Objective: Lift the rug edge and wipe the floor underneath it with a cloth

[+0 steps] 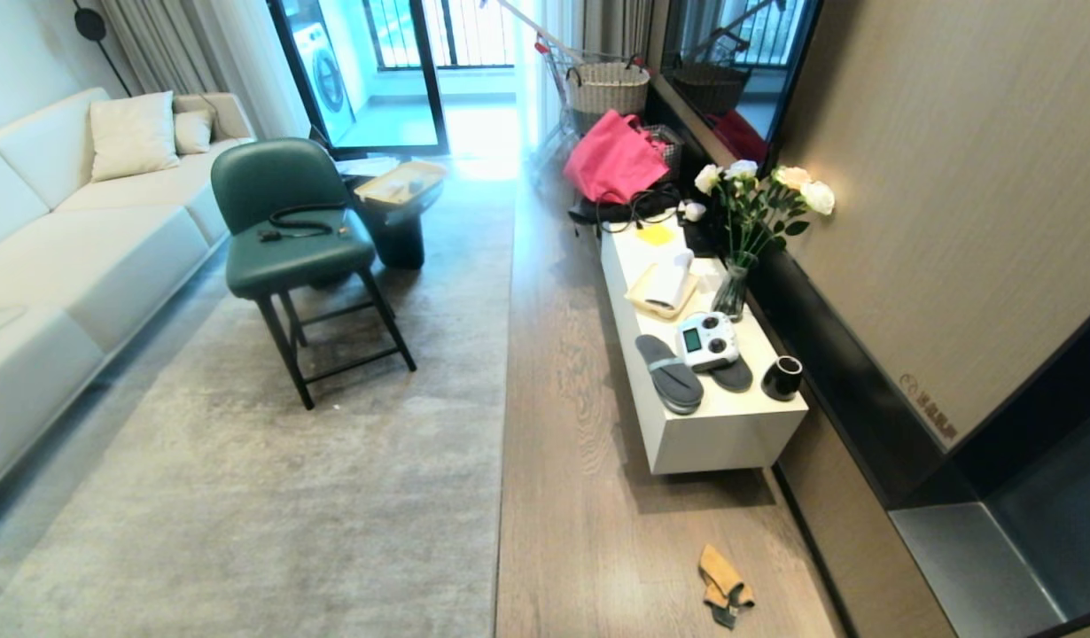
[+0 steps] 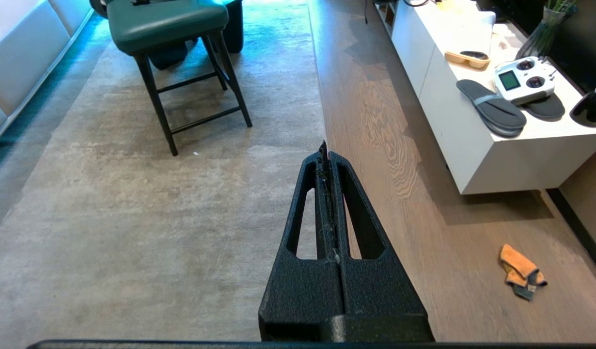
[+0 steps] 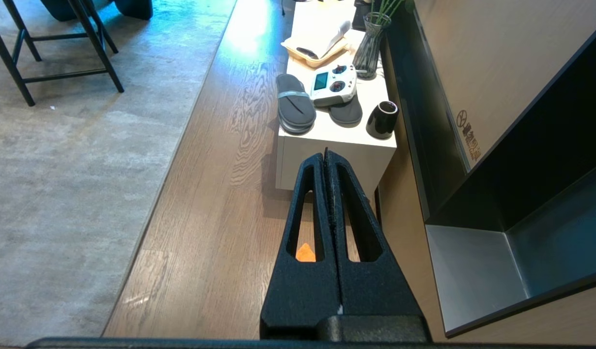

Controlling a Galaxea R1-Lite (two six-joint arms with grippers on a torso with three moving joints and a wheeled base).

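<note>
Looking down both wrist cameras, I see the left gripper (image 2: 325, 150) and the right gripper (image 3: 327, 157) clenched tight on nothing, fingers pressed flat together, each hanging well above the floor (image 1: 563, 496). Neither arm shows in the head view. The cloth (image 1: 724, 587) lies crumpled on the bare planks, near the corner of the white cabinet (image 1: 731, 434) and well apart from the rug edge (image 1: 502, 461), which lies flat along the boards. In the right wrist view only an orange sliver of it shows through the finger frame, so the right gripper looks to be roughly over it. My guess is that the first job is fetching the cloth: I'd spread the right fingers before descending, come straight down on the bunched middle, and keep clear of the cabinet.
</note>
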